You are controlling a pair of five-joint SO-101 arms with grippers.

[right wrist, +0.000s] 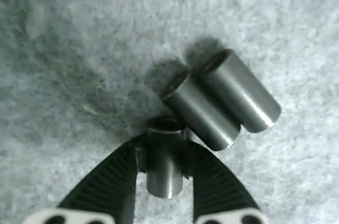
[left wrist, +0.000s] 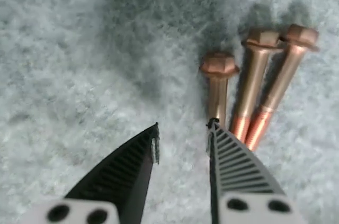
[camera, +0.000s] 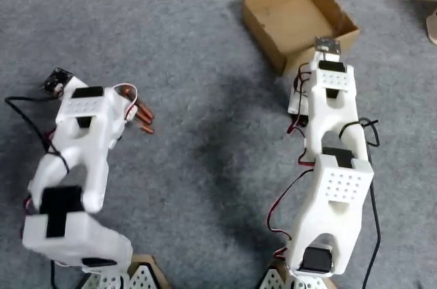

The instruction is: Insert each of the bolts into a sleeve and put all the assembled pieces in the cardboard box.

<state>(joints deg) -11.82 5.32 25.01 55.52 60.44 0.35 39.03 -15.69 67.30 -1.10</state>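
My right tool [right wrist: 165,151] is clamped on a sleeve [right wrist: 165,181] to receive a bolt, while my left tool [left wrist: 184,128] stands apart just beside the three bolts [left wrist: 254,86], ready to pick one.

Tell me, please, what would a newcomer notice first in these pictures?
The right gripper grips a sleeve, with two more sleeves lying beside it. The open left gripper hangs beside three bolts on the mat. The box sits beyond the right arm.
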